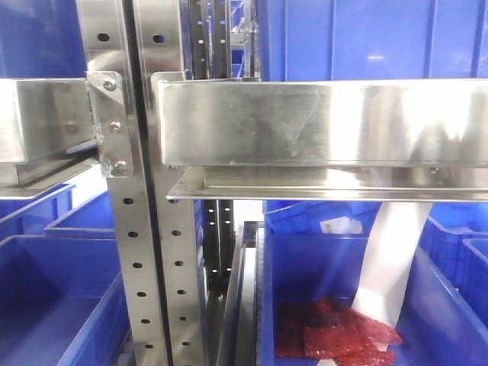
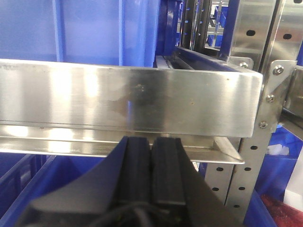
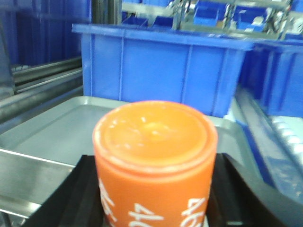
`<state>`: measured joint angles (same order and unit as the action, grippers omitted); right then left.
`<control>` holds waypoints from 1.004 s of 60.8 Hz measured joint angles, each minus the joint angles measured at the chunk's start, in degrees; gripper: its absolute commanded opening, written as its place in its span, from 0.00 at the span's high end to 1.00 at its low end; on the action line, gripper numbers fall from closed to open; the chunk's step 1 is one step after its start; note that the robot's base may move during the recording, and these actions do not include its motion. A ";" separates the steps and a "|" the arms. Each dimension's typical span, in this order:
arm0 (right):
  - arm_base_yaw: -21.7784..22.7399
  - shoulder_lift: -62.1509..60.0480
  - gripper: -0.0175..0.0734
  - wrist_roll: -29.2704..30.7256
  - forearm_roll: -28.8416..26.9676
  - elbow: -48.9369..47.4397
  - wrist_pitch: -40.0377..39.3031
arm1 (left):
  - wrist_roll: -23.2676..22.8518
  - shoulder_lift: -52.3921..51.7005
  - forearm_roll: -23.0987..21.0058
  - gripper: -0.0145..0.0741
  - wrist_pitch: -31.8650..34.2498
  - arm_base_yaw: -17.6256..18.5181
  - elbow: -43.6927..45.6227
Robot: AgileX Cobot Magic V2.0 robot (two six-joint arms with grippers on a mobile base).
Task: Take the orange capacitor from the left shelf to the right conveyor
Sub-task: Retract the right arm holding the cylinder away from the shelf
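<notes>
Orange capacitor [image 3: 155, 156], upright, gripped in right hand [image 3: 156, 201]

Blue bin [image 1: 305, 267], low right in front view, holds red packets [image 1: 335, 335] heaped at near end. White strip [image 1: 393, 259] hangs into bin from above, lower end touching packets. Second bin [image 1: 53, 305] well left of it. Third bin [image 1: 457, 252] just right. Large bin [image 1: 366, 38] one level above.

White print, not fully legible, on orange capacitor [image 3: 155, 156]
</notes>
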<state>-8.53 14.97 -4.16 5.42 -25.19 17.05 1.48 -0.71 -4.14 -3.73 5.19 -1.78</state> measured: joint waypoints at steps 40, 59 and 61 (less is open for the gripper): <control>0.00 -6.29 0.71 0.00 0.00 0.00 2.35 | 0.00 0.00 0.00 0.98 0.00 0.00 0.00; 0.00 -6.29 0.71 0.00 0.00 0.00 2.35 | 0.00 0.00 0.00 0.98 0.00 0.00 0.00; 0.00 -6.29 0.71 0.00 0.00 0.00 2.35 | 0.00 0.00 0.00 0.98 0.00 0.00 0.00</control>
<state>-8.53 8.68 -4.16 5.42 -25.19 19.40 1.48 -0.71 -4.14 -3.73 5.19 -1.78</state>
